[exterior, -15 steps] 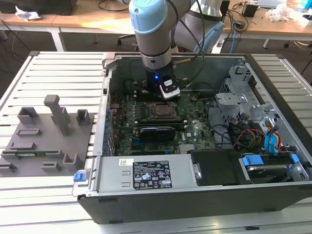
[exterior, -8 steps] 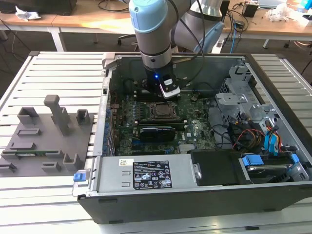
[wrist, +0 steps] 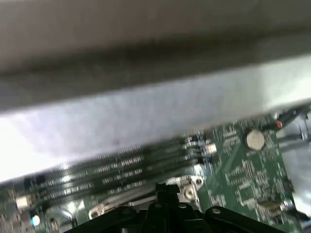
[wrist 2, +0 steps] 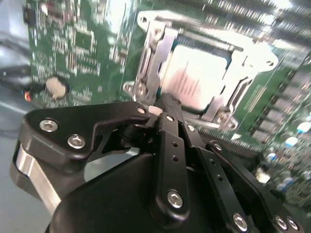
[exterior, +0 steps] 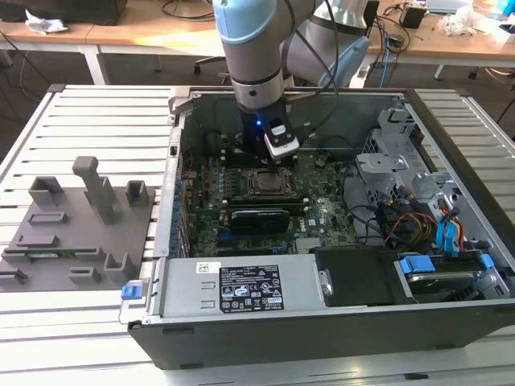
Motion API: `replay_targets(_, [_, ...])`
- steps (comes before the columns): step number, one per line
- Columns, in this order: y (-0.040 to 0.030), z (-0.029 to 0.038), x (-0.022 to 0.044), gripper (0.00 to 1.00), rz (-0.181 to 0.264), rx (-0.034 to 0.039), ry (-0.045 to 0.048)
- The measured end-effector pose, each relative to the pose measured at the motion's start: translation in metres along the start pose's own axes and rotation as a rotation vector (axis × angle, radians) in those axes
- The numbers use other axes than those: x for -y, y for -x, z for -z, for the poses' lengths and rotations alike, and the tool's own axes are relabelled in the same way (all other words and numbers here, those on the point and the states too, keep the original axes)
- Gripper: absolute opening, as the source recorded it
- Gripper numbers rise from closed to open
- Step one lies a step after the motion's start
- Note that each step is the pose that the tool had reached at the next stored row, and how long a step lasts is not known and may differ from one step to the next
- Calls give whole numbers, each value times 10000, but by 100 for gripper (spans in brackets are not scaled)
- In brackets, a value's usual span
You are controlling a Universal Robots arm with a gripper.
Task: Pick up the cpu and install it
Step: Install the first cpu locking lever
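The end effector (wrist 2: 163, 104) hangs just above the socket frame (wrist 2: 150, 73) in the second wrist view, its black fingers (wrist 2: 170, 131) drawn together to a narrow tip with nothing held between them. In the exterior view the end effector (exterior: 278, 165) sits in the upper middle of the frame, low inside the open computer case (exterior: 451, 338), directly over the socket on the motherboard (exterior: 322, 213).

The cpu (wrist 2: 199, 75) lies flat inside the socket frame in the second wrist view, its pale metal top showing in the upper middle of that picture, with the metal frame around its edges (the fingertip stands just at the near edge of the frame, and whether it touches cannot be told). In the exterior view the socket (exterior: 268, 183) shows as a dark square just below the end effector.

A round coin cell (wrist 2: 55, 86) sits on the green board at the left of the second wrist view; the same coin cell (wrist: 254, 139) appears at the right of the first wrist view, beside rows of memory slots (wrist: 121, 170).

At the exterior view's left, a grey parts fixture (exterior: 76, 233) rests on the slatted desk (exterior: 105, 112), right beside the case. A silver-grey power supply (exterior: 241, 285) with a white label fills the lower middle of the case.
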State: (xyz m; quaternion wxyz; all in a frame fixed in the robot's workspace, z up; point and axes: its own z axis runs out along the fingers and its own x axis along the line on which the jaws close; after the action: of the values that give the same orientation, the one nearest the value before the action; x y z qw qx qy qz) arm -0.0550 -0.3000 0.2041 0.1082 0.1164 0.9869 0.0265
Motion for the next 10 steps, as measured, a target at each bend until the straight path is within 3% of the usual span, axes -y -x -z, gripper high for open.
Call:
replay_targets(1, [0,0,0,11,35,43,-178])
replay_targets(2, [0,0,0,11,48,59,-239])
replay_targets(8, [3,12,-1,11,48,55,-235])
replay_targets(9, [12,53,-4,11,47,56,-233])
replay_targets(10, [29,137,-11,11,47,56,-234])
